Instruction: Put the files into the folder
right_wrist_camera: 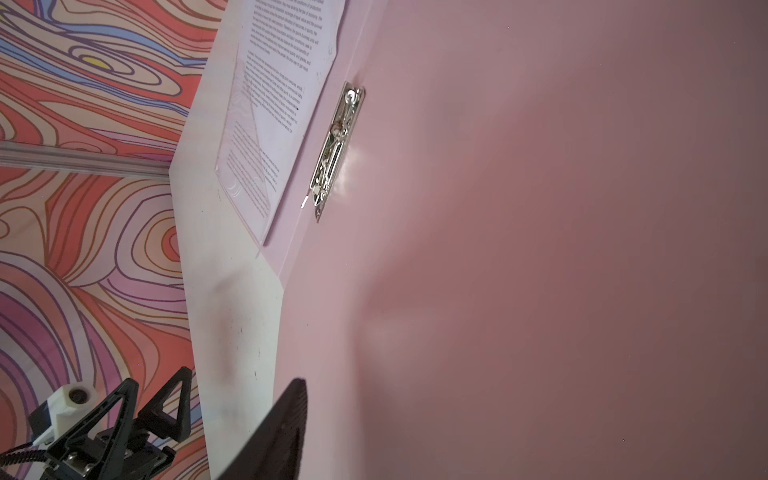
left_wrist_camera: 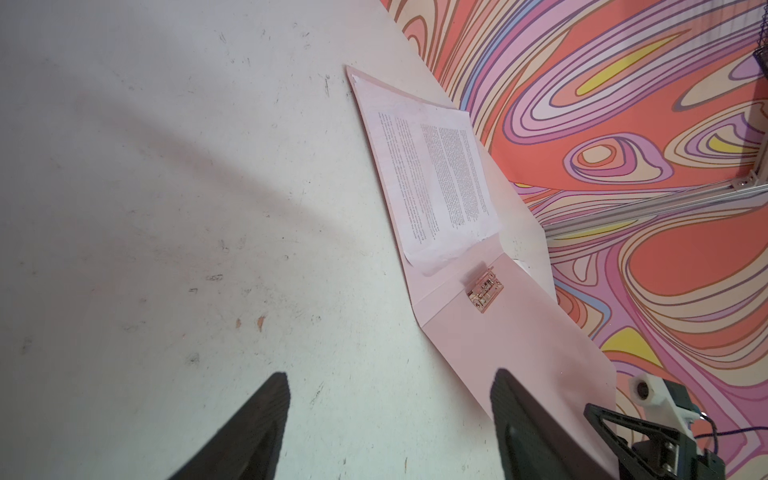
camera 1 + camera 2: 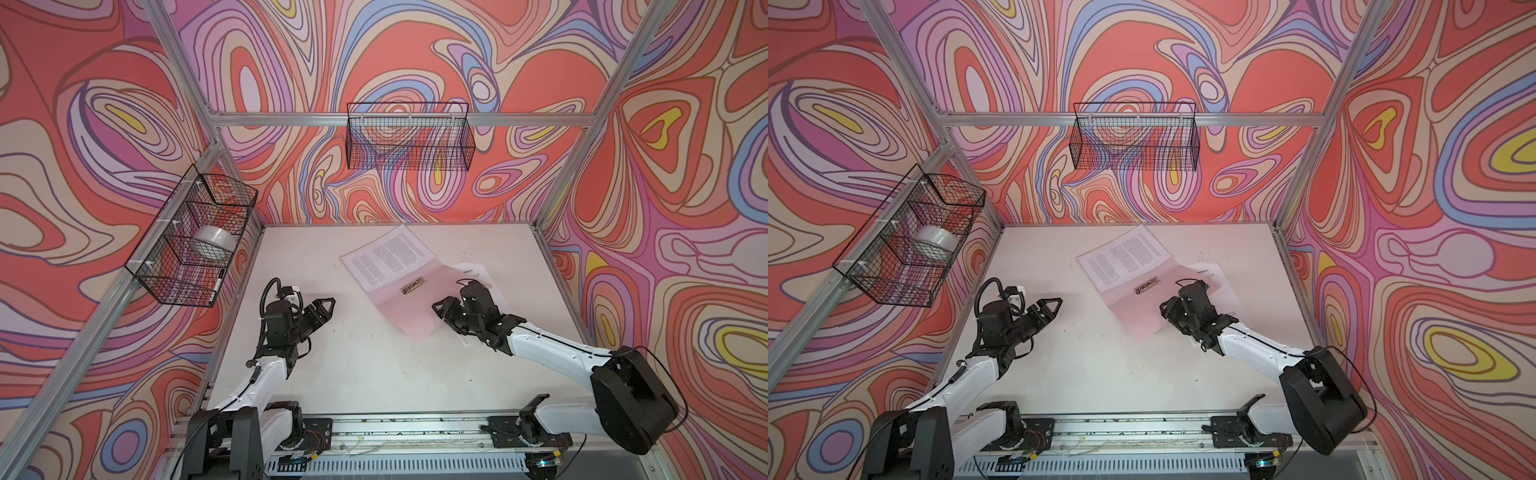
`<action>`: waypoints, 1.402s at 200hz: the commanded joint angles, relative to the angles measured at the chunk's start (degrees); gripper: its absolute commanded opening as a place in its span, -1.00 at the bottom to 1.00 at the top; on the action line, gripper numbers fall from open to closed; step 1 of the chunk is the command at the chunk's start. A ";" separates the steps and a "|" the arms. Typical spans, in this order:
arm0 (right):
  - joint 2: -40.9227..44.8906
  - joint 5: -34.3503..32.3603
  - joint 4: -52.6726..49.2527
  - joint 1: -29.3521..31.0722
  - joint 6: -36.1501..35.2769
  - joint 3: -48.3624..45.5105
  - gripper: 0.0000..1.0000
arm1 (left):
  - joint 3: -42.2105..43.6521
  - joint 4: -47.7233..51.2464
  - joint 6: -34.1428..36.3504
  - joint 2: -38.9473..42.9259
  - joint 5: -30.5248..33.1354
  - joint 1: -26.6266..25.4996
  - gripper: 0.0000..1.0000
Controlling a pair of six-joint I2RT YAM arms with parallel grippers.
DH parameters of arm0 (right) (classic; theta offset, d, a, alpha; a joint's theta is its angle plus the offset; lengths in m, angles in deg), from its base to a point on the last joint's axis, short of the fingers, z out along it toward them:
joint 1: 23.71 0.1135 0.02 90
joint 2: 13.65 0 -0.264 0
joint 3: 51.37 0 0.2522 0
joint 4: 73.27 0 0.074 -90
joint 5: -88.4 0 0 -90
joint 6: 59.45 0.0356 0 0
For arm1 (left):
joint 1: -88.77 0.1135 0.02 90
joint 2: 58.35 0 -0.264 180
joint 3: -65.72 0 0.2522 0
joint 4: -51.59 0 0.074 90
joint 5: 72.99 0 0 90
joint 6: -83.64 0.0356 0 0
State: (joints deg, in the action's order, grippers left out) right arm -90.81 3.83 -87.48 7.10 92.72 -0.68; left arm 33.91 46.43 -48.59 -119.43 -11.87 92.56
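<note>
Well left of the folder and above table level, a black wire-mesh basket (image 3: 166, 286) hangs on the aluminium frame rail. A white roll of tape (image 3: 214, 243) sits in its middle compartment. In the compartment at its near end lies a thin white stick with a dark tip (image 3: 217, 286), possibly a marker, though the mesh blurs it.

The left gripper (image 3: 328, 305) hovers over the bare white tabletop (image 3: 353, 365), left of the folder and apart from it. In the left wrist view its two black fingers (image 2: 266, 415) stand wide apart with nothing between them: released.

Behind the folder, high on the back rail, hangs a second black wire-mesh basket (image 3: 409, 153), the swirled wall showing through its mesh.

The pale pink, flat cardstock folder (image 3: 411, 311) lies open and skewed on the tabletop, with a small silver metal clip (image 3: 413, 286) at its spine. The files (image 3: 386, 257), white sheets printed with black text, lie on the folder's far leaf. One more printed white sheet (image 3: 478, 270) lies just right of the folder, partly under it and under the right arm.

The right gripper (image 3: 440, 313) is at the right edge of the folder's near leaf. In the right wrist view one black finger (image 1: 286, 419) shows beside the pink leaf and the other is hidden, but the gripper is not clenched on the leaf; I cannot tell whether it is closing.
</note>
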 commanded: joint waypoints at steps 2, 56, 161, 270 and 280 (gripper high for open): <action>-1.63 2.33 3.08 -0.31 0.57 -0.77 -0.06 | 0.10 1.39 0.48 1.95 0.25 -0.19 0.54; -1.85 4.34 1.26 -0.66 -2.30 0.24 -0.66 | 0.11 3.36 1.02 4.33 1.20 -0.19 0.54; -8.35 25.07 -18.44 -4.53 -29.07 11.48 -1.00 | -1.27 8.10 4.53 7.70 5.27 -0.17 0.57; -14.07 -2.42 -42.25 -12.44 -42.24 35.46 -0.05 | -3.99 10.24 6.90 6.40 10.24 -0.10 0.66; -15.19 -4.73 -43.19 -12.44 -42.24 39.24 -0.05 | -4.23 10.21 7.19 5.80 11.09 -0.02 0.67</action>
State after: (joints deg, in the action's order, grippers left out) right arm -104.10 10.63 -125.79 -5.27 52.33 30.16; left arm 31.38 55.96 -43.17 -112.46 -3.74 92.56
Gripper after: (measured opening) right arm 0.474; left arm 0.828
